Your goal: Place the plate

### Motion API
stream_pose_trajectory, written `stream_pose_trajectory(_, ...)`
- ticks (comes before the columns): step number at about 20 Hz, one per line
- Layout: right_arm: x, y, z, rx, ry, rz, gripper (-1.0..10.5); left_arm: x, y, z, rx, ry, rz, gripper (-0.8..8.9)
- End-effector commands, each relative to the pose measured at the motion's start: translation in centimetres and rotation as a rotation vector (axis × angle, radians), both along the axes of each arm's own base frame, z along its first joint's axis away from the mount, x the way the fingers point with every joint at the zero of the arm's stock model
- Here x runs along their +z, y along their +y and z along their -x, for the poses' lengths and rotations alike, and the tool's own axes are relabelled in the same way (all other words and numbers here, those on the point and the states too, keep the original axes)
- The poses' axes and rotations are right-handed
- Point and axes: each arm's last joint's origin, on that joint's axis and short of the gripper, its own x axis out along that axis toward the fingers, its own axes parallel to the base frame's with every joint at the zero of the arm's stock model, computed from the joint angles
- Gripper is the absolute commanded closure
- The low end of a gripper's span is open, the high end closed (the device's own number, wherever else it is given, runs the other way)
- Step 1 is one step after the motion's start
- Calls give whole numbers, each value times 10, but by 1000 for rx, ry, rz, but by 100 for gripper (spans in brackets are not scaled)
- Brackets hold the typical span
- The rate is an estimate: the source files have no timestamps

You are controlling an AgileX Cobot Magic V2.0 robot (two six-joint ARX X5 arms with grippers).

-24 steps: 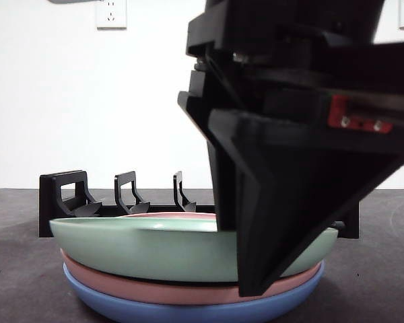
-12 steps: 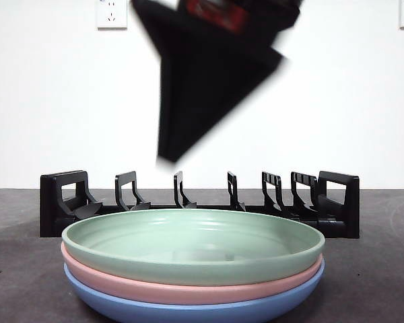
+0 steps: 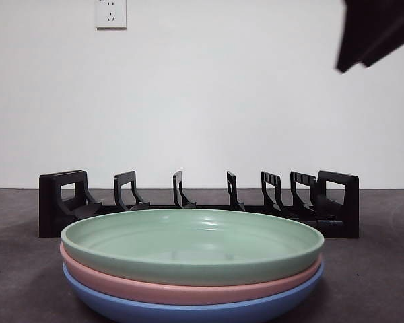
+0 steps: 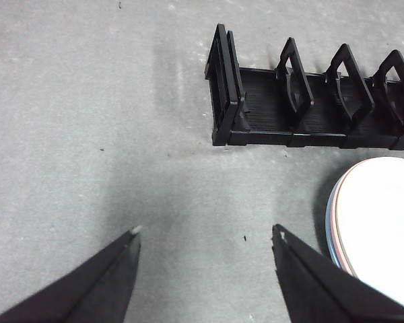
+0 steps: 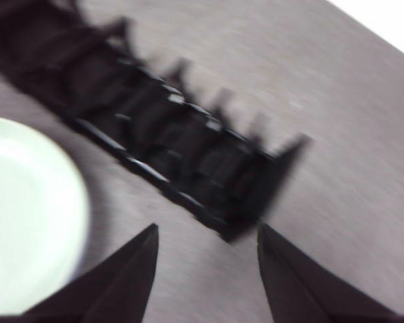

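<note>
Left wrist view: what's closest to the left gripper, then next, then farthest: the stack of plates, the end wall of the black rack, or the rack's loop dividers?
From the open left gripper:
1. Stack of plates, right beside one jaw.
2. Rack's end wall, farther across the grey table.
3. Loop dividers, beyond the end wall, running along the rack.

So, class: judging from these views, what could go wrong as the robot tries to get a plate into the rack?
1. The green plate sits nested on the pink plate and blue plate; gripping its rim may lift or drag those below.
2. The rack has narrow slots; a tilted plate could miss one.
3. The right gripper looks blurred, apparently moving.
</note>
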Motion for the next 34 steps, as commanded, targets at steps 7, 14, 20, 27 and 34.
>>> stream_pose_trajectory(7,5,-18,2,-76,-23,-32,966,4,0,1,-2,-16,-2,844)
stream_pose_trajectory(14,4,-18,3,-78,-15,-25,924,4,0,1,-1,-19,0,806)
stream_pose_trajectory(20,8,-17,0,-80,-56,-51,924,5,1,0,-1,-30,-26,805)
stream_pose_trajectory(27,8,-17,0,-80,-60,-53,924,-3,7,-15,60,-484,-135,805)
stream_pose_trajectory(34,8,-17,0,-80,-60,-53,924,-109,14,-27,148,-565,-154,805)
